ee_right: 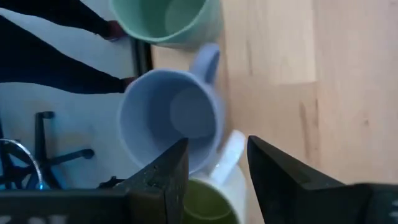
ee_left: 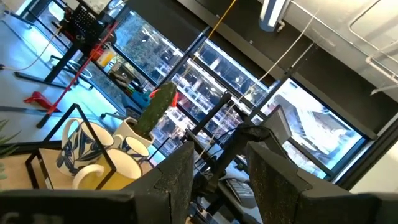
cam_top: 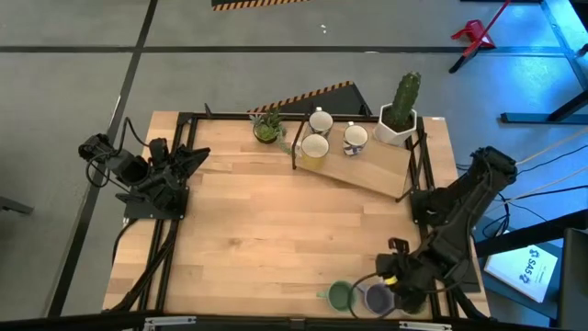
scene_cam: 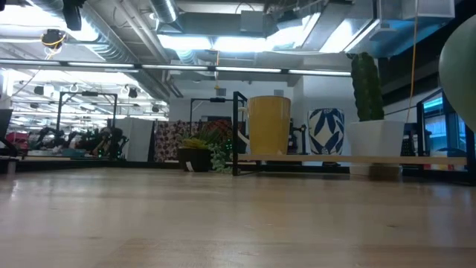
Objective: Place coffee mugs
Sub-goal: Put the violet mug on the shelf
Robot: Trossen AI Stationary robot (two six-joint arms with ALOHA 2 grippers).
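Note:
Three mugs stand close together at the table's near right corner: a green mug [ee_right: 168, 22] [cam_top: 341, 295], a lavender mug [ee_right: 171, 118] [cam_top: 375, 297] and a white mug [ee_right: 214, 196] with a yellow-green inside. My right gripper [ee_right: 214, 168] [cam_top: 397, 276] hovers open above them, its fingers on either side of the white mug's handle [ee_right: 227, 155], apart from it as far as I see. Three more mugs, two white and one yellow, stand on a slanted wooden shelf board [cam_top: 367, 170] at the far side. My left gripper [ee_left: 217, 180] waits open at the left edge [cam_top: 152, 175].
A white pot with a tall cactus [cam_top: 400, 115] stands at the shelf's right end, and a small green plant [cam_top: 267, 127] at its left end. A black frame [cam_top: 296, 147] rims the shelf. Bare wood [cam_top: 276, 230] stretches between both arms.

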